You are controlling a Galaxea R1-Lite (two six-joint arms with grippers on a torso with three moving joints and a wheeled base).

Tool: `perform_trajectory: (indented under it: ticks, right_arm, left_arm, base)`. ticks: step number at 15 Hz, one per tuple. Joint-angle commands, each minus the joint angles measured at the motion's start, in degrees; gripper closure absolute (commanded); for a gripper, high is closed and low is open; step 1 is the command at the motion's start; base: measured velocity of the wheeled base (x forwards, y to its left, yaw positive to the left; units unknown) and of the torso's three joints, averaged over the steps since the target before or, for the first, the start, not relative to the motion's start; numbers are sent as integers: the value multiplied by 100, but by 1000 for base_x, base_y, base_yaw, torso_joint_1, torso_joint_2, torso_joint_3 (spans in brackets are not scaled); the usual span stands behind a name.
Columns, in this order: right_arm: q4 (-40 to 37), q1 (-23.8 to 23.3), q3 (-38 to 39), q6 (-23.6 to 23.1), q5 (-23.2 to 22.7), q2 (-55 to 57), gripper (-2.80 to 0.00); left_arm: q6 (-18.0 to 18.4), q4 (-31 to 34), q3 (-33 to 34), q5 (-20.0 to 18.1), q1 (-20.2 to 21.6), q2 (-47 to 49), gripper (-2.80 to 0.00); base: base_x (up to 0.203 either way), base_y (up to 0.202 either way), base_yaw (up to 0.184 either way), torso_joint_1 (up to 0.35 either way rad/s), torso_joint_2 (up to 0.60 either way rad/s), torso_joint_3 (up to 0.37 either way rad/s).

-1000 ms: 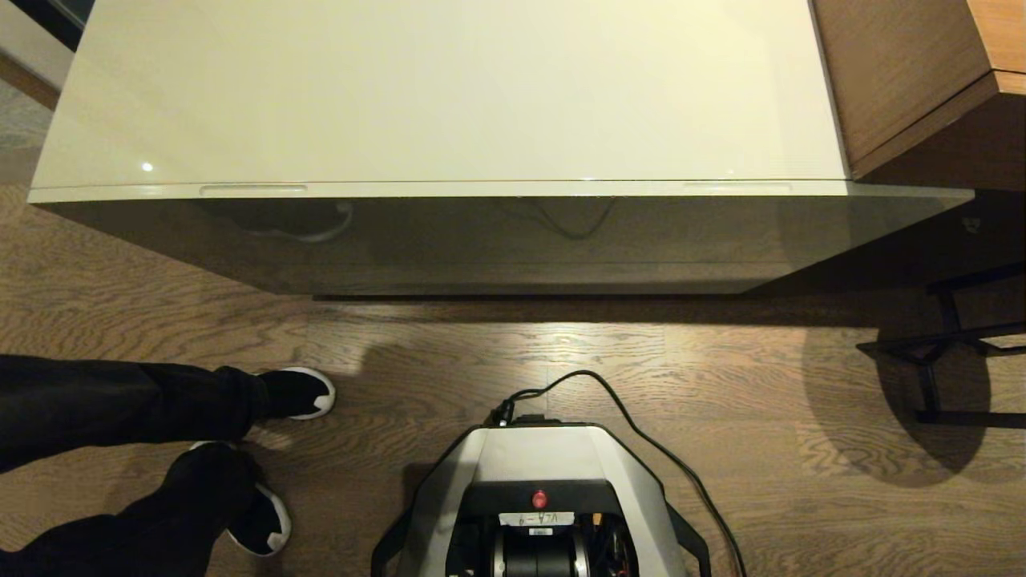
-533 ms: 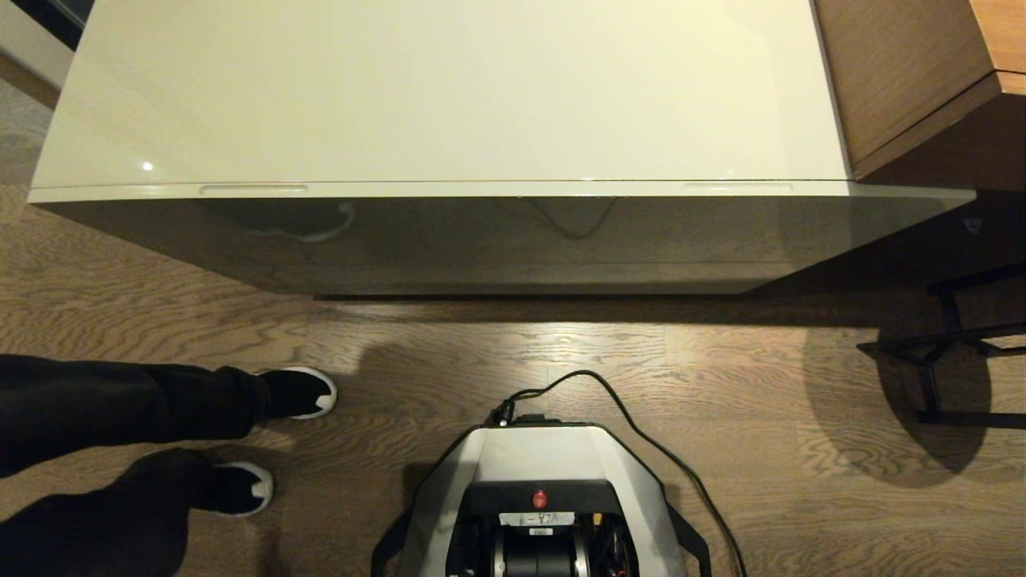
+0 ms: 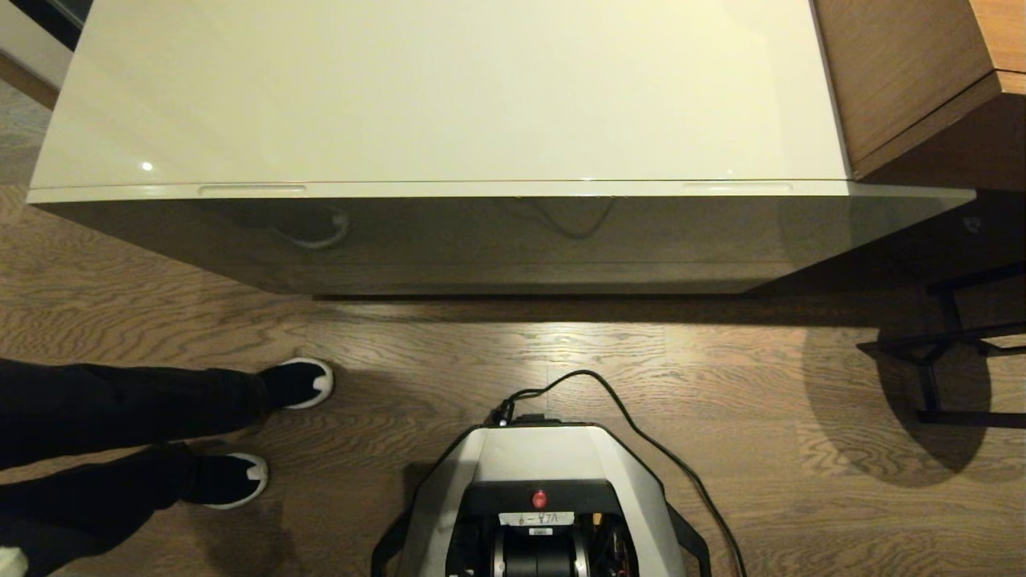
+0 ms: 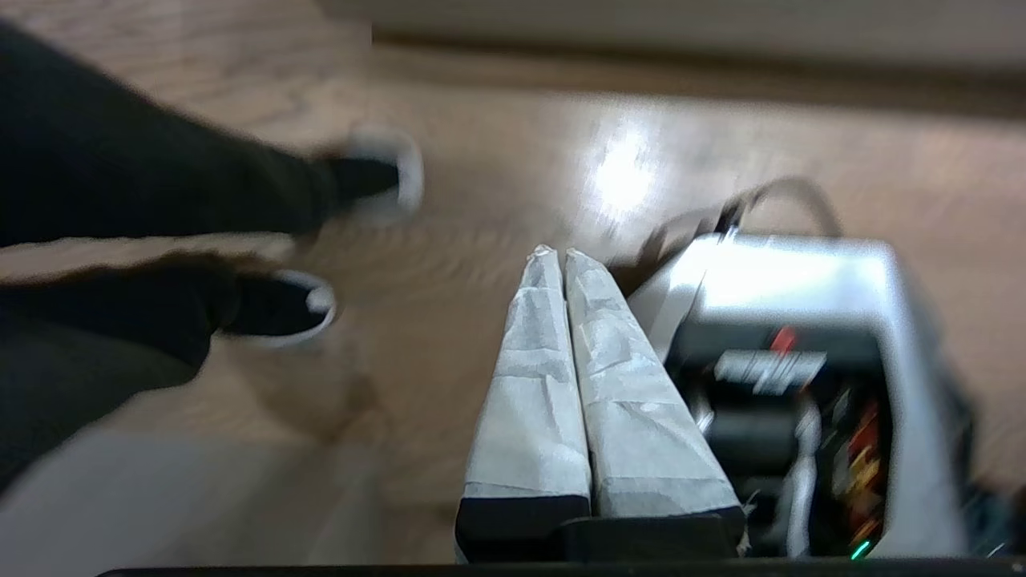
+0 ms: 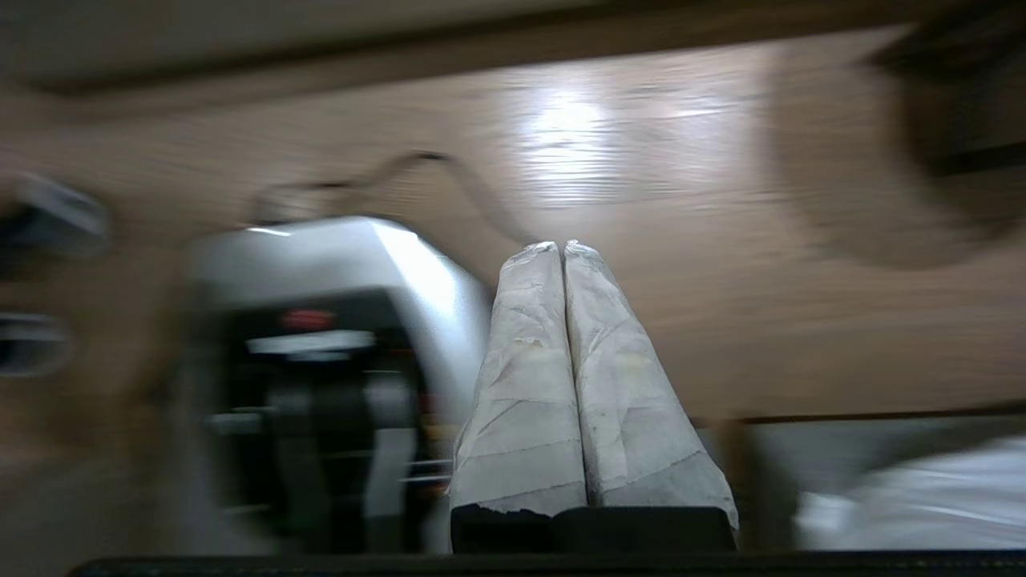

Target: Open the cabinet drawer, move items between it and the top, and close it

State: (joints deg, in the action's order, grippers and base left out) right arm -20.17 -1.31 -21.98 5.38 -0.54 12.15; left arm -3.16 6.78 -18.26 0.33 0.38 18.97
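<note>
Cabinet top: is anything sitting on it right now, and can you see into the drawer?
The top shows nothing on it in the head view, only glare. The cabinet drawer is shut, so its inside is hidden; only its front edge with two slots shows.

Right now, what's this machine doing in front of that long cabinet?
Nothing is being handled yet. The robot's base faces the cabinet, whose drawer is closed and whose top is bare. The left gripper and right gripper hang over the floor with jaws shut, empty. A person's legs stand at its left.
</note>
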Motion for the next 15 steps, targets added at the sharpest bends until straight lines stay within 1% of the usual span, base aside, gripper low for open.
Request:
perform_trajectory:
  ticks: [1,2,3,4,5,6,7,8,9,11,13,15]
  right_arm:
    - [-41,79,538,-274,278,-823,0]
    - [-81,82,645,-331,287,-941,0]
    - [-124,83,505,-369,285,-880,0]
    - [-145,84,187,-379,277,-793,0]
    - [-132,84,-249,-173,246,-558,0]
    - [-122,85,-727,63,209,-107,0]
    - [-118,86,-1147,264,169,467,0]
    - [-140,97,-1550,401,8,1251,0]
    - [-173,128,-1976,534,-198,2303,0]
    - [-253,267,-2638,731,-529,3935,0]
    - [-296,568,-3128,887,-791,5219,0]
    - [-159,969,-3440,988,-932,6284,0]
  left_arm:
    - [211,105,706,-33,-8,-1360,0]
    - [282,149,945,-16,-10,-1718,0]
    - [336,198,952,14,-11,-1895,0]
    - [362,231,864,37,-10,-1877,0]
    - [258,261,595,67,-8,-1681,0]
    - [119,298,151,105,-5,-1272,0]
    - [-10,335,-247,140,-3,-739,0]
    - [-184,385,-681,177,-1,13,0]
    - [-356,395,-1131,203,1,1057,0]
    - [-585,308,-1825,196,3,2862,0]
    - [-699,198,-2366,142,5,4317,0]
    - [-663,-4,-2751,98,-1,5416,0]
  base:
    - [0,0,0,0,0,0]
    - [0,0,0,0,0,0]
    - [0,0,0,0,0,0]
    - [0,0,0,0,0,0]
    - [0,0,0,0,0,0]
    - [0,0,0,0,0,0]
    - [0,0,0,0,0,0]
    - [0,0,0,0,0,0]
    - [0,0,0,0,0,0]
    - [0,0,0,0,0,0]
    - [0,0,0,0,0,0]
    - [0,0,0,0,0,0]
